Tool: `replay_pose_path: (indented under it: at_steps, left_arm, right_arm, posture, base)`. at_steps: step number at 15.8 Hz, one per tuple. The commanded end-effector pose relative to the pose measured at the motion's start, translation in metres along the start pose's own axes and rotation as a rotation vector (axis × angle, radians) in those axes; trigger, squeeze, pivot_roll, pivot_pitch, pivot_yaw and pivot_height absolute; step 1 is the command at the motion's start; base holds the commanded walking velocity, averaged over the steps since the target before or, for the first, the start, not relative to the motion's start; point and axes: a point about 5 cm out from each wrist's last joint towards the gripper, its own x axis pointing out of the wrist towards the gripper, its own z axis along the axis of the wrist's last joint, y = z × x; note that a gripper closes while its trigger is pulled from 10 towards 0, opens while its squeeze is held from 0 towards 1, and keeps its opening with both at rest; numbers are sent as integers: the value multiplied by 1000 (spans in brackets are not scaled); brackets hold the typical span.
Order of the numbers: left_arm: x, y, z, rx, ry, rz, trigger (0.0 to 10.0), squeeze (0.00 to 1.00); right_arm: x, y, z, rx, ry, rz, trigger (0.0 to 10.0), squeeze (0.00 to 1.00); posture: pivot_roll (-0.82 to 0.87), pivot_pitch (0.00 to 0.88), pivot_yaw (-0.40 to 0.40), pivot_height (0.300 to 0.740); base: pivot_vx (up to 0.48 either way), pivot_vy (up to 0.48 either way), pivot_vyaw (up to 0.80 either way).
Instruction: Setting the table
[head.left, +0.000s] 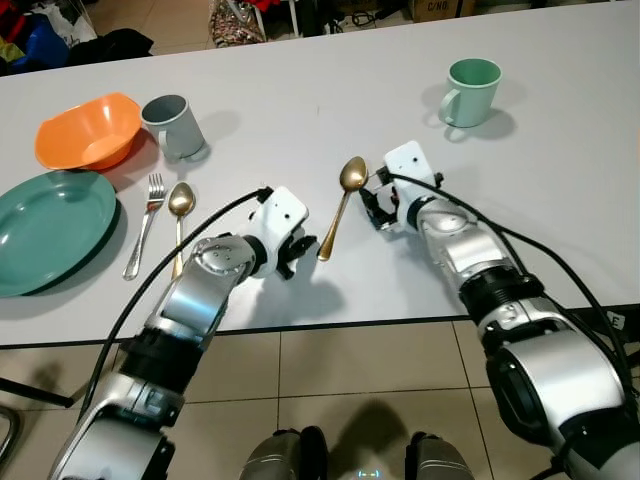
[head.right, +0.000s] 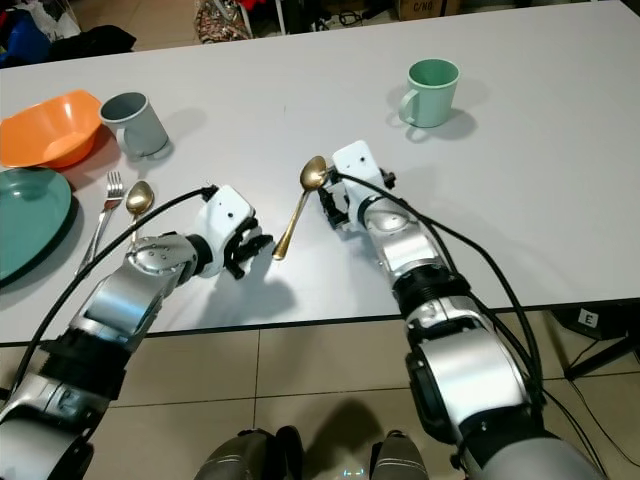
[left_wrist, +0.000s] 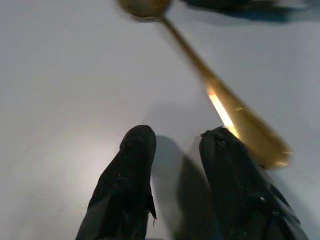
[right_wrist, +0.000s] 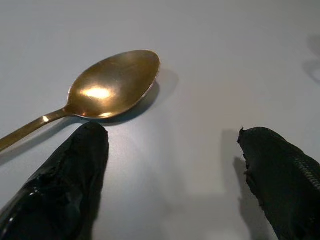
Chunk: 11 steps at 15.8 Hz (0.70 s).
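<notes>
Left eye view: the white table (head.left: 300, 110) carries a green plate (head.left: 45, 228) at far left, an orange bowl (head.left: 88, 130), a grey mug (head.left: 172, 126) and a green mug (head.left: 470, 91) far right. A fork (head.left: 146, 222) and gold spoon (head.left: 179, 215) lie beside the plate. The loose gold spoon (head.left: 340, 203) lies mid-table between both grippers (neither holds it): left gripper (left_wrist: 175, 145) narrowly parted at its handle, right gripper (right_wrist: 172, 150) spread wide by its bowl.
</notes>
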Motion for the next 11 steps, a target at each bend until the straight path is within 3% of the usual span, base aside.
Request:
replay_pose_path:
  at_steps: [1, 6, 11]
  left_arm:
    - [0, -9, -9, -17, 40, -54, 10000, 0]
    - [2, -23, -3, -45, 21, -90, 10000, 0]
    - [1, -19, 0, -39, 22, -68, 10000, 0]
  right_arm:
    - [2, 7, 1, -9, 0, 18, 10000, 0]
    - [7, 28, 6, 19, -20, 77, 10000, 0]
    - [8, 42, 6, 17, -23, 102, 10000, 0]
  posture:
    - [-70, 154, 152, 740]
    - [-73, 156, 151, 740]
    - [-71, 153, 146, 740]
  base:
    - [0, 0, 0]
    - [0, 0, 0]
    - [0, 0, 0]
